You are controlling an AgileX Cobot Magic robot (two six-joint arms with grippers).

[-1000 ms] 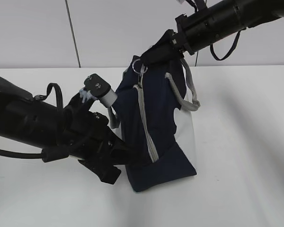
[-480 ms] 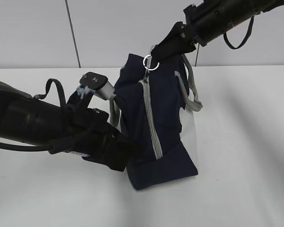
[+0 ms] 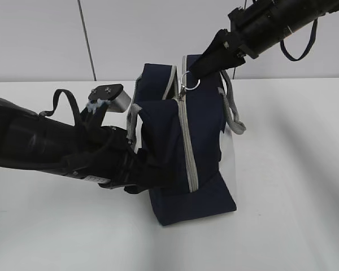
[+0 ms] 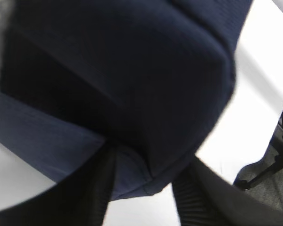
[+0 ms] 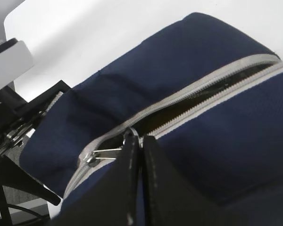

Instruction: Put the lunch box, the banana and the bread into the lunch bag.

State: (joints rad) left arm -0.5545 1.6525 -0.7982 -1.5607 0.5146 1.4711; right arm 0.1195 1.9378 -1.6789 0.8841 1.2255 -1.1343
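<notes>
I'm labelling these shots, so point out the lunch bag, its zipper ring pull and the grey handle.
lunch bag (image 3: pixel 206 135), exterior view, navy side fabric.
zipper ring pull (image 3: pixel 190 82), exterior view, metal ring below the right jaws.
grey handle (image 3: pixel 233 113), exterior view, webbing loop on the bag's right.

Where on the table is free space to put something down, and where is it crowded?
Free: the table right of the lunch bag, and the front strip. Crowded: the left gripper is opening at the bag's lower left; the right gripper pinches the ring pull.

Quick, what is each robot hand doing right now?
Left gripper: opening at the bag.
Right gripper: shut on the ring pull.
</notes>
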